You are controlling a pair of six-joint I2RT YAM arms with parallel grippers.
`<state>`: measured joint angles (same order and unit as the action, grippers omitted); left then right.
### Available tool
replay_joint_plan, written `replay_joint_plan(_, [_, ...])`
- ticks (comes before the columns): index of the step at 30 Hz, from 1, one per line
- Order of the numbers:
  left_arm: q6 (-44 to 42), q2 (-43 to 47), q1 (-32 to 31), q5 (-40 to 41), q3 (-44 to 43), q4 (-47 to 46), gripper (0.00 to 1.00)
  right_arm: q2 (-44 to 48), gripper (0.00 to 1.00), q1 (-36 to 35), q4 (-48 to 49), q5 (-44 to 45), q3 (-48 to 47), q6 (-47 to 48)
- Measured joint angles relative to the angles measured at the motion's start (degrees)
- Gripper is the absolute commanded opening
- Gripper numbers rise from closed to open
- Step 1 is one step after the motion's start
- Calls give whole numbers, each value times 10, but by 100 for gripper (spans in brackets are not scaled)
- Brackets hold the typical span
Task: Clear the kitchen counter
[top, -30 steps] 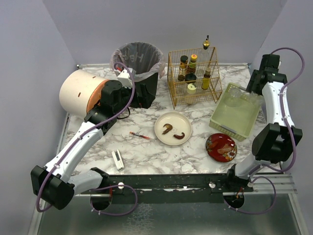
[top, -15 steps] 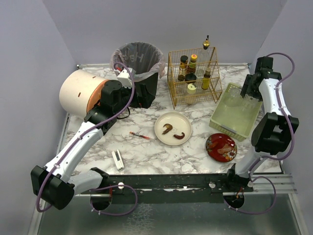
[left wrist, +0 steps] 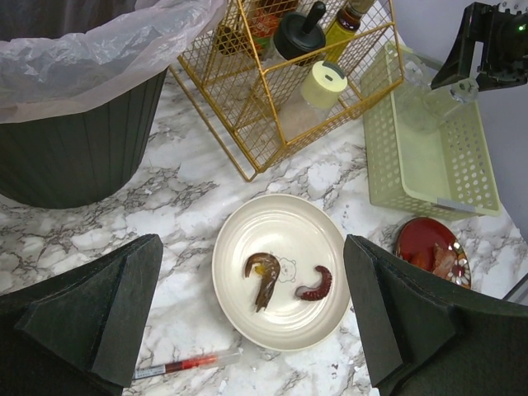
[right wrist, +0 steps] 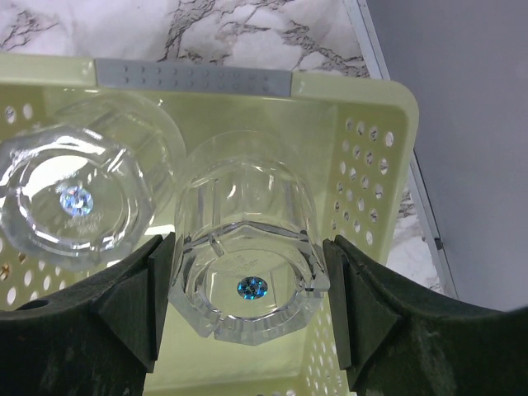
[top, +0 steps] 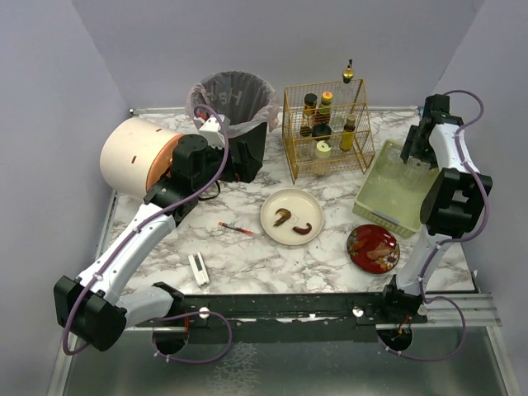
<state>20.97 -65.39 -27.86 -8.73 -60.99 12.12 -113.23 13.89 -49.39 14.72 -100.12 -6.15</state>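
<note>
The white marble kitchen counter (top: 247, 256) holds a cream plate (top: 291, 216) with two food scraps, a red plate (top: 373, 247), a red pen (top: 238, 228) and a small white object (top: 199, 269). My left gripper (left wrist: 252, 313) is open wide and empty, held above the cream plate (left wrist: 280, 268), with the pen (left wrist: 186, 363) lying below it. My right gripper (right wrist: 247, 305) is shut on an upside-down clear glass (right wrist: 243, 247) inside the pale green basket (right wrist: 363, 148). A second glass (right wrist: 78, 198) stands beside it. In the top view the right gripper (top: 415, 157) is over the basket's far end.
A black trash bin (top: 233, 115) with a liner stands at the back, next to the left gripper (top: 235, 161). A gold wire rack (top: 326, 128) holds bottles. A large cream cylinder (top: 136, 157) lies at the far left. The green basket (top: 396, 194) sits at the right.
My right arm has swung its elbow up and back, and its gripper has moved over the basket's far end. The left arm has barely moved.
</note>
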Motion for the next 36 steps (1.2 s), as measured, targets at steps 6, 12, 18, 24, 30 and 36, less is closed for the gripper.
replay_joint_plan(6, [3, -12, 0, 0, 0, 0, 99, -27, 46, 0, 8, 19, -11, 0])
replay_joint_plan(12, [7, -21, 0, 0, -1, 0, 99, -41, 53, 3, 25, 39, -19, 0])
replay_joint_plan(18, [9, -23, 0, 0, -1, 0, 99, -57, 71, 11, 35, 39, -29, 0])
replay_joint_plan(24, [9, -23, 0, 0, -1, 0, 99, -69, 85, 13, 45, 39, -32, 0])
replay_joint_plan(30, [9, -23, 0, 0, -1, 0, 99, -69, 92, 14, 54, 40, -32, 0])
replay_joint_plan(36, [10, -23, 0, 0, -1, 0, 99, -63, 94, 14, 54, 57, -39, 0])
